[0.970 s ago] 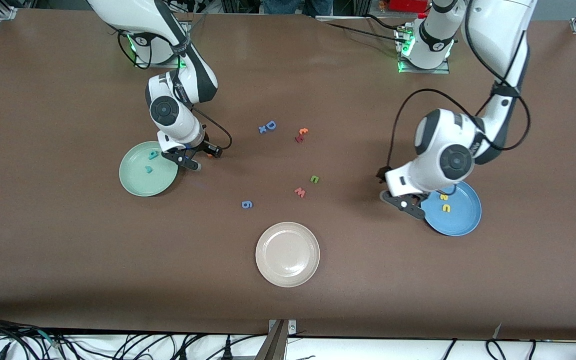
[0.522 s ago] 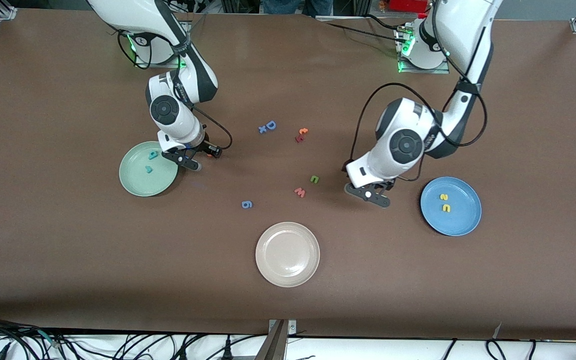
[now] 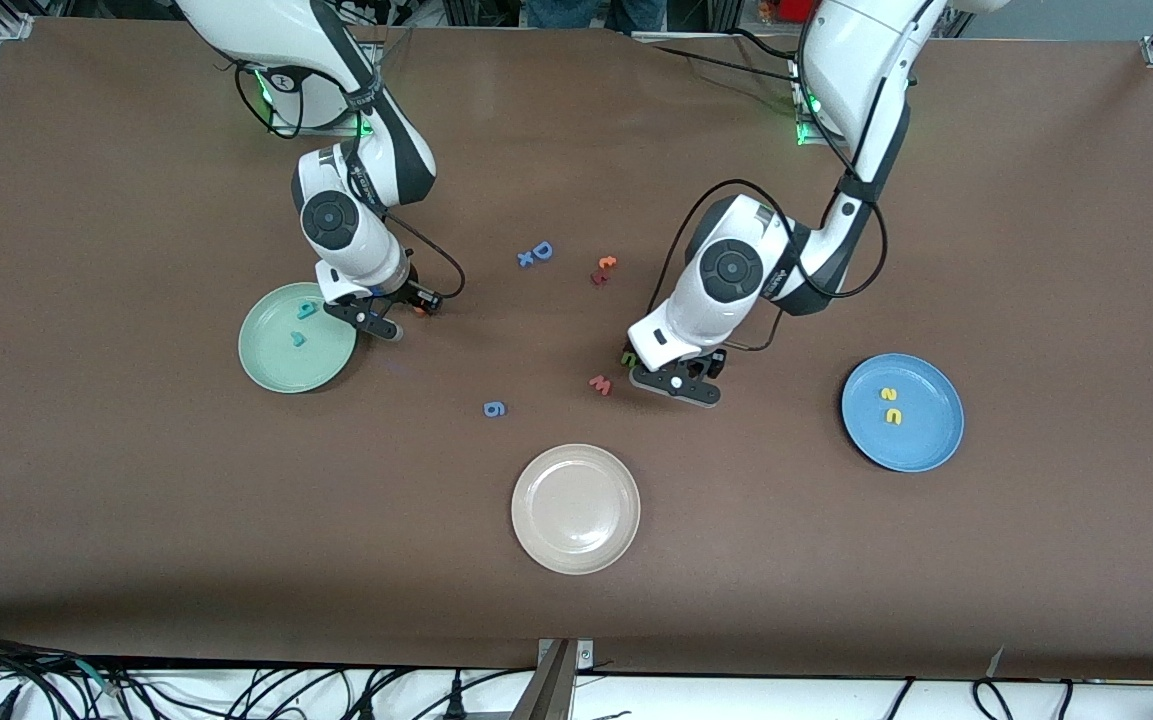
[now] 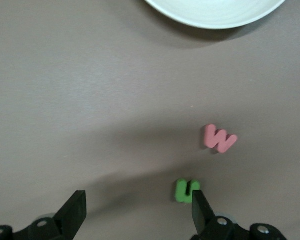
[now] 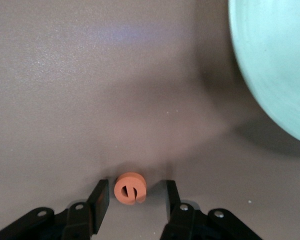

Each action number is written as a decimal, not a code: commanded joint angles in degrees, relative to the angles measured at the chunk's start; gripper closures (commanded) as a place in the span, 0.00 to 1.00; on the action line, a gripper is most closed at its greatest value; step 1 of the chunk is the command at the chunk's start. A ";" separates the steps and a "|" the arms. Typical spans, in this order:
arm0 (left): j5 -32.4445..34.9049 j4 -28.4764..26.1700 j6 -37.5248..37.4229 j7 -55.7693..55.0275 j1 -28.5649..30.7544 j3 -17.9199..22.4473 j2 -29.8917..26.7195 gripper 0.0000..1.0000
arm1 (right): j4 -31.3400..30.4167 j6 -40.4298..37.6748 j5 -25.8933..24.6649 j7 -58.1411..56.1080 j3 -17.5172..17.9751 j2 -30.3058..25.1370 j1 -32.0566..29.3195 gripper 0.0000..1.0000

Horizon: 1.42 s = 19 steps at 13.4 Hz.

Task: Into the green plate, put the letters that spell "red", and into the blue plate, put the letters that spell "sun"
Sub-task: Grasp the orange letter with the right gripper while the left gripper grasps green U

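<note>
Left gripper (image 4: 137, 212): fingers spread, low over the counter (image 3: 836, 560), green "u" (image 4: 186, 190) beside one finger.
Right gripper (image 5: 132, 202): fingers spread astride orange "e" (image 5: 130, 188), beside the green plate (image 5: 280, 70).

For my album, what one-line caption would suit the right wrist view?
Right gripper straddles the orange "e" on the brown table, fingers open, beside the green plate.

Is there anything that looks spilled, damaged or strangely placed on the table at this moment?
Nothing stands out. No letter looks damaged, and the green plate, blue plate and cream plate lie flat.
</note>
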 commanded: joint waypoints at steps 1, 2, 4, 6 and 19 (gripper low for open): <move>-0.86 1.78 2.85 -3.13 -1.69 0.63 2.25 0.14 | -1.05 2.87 0.53 0.42 0.65 0.52 -0.16 0.47; -0.77 1.78 3.91 -3.84 -2.39 0.63 3.04 0.15 | -1.05 3.31 0.62 0.42 0.65 0.53 0.36 0.47; -0.68 1.69 5.67 -4.55 -3.10 0.20 4.28 0.18 | -1.05 3.23 0.62 0.42 0.65 0.53 0.54 0.55; -0.68 1.52 5.68 -4.55 -3.45 0.20 4.63 0.18 | -1.05 3.14 0.62 0.33 0.65 0.53 0.54 0.67; 3.36 0.81 5.68 -6.49 -5.21 0.20 6.92 0.43 | 1.32 -10.30 0.27 -18.36 -9.17 -6.94 0.45 0.88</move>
